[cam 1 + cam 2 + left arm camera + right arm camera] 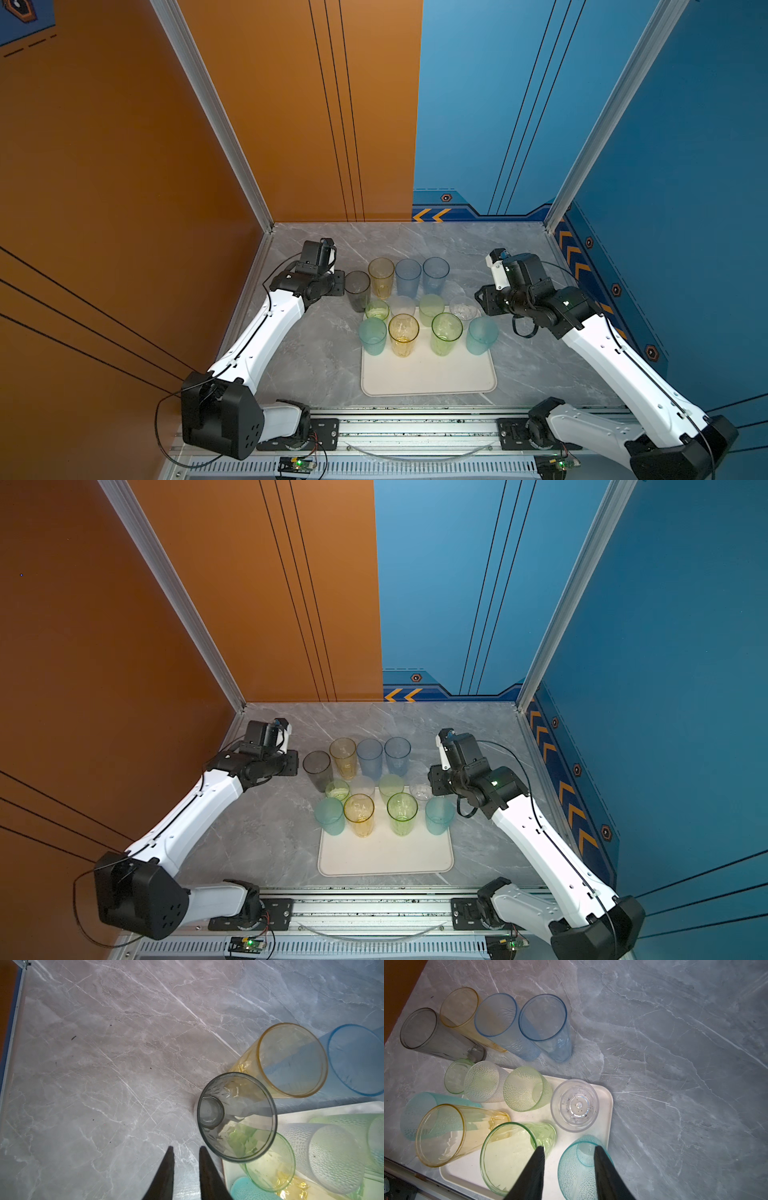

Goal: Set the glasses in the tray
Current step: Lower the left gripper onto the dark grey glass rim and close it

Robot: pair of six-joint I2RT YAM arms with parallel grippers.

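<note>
Cream-white rectangular tray, rounded corners, low rim, lies on the grey marble counter, centre, toward the near edge. The near half of the tray is bare.

Twelve translucent tumblers, all upright:
- Near row, on the tray: left teal dimpled tumbler, near yellow tall tumbler, bright green tall tumbler, right teal dimpled tumbler.
- Row along the tray's far edge: short green tumbler at the far-left corner (can't tell if its base is fully inside the rim), frosted clear dimpled tumbler, pale green dimpled tumbler, short clear tumbler.
- Off the tray, on the counter just beyond its far edge: smoky grey tall tumbler, far yellow tall tumbler, blue dimpled tall tumbler, blue smooth tall tumbler. They stand side by side in a row, the grey one a little nearer than the rest.

Left tool: narrow gap, only bare counter between the fingers, holds nothing. It's just beside the smoky grey tall tumbler; can't tell contact.

Right tool: wider gap, nothing clamped. It's over the tray's right side, between the bright green tall tumbler and the right teal dimpled tumbler. One finger overlaps the teal rim in the wrist view; can't tell contact.
</note>
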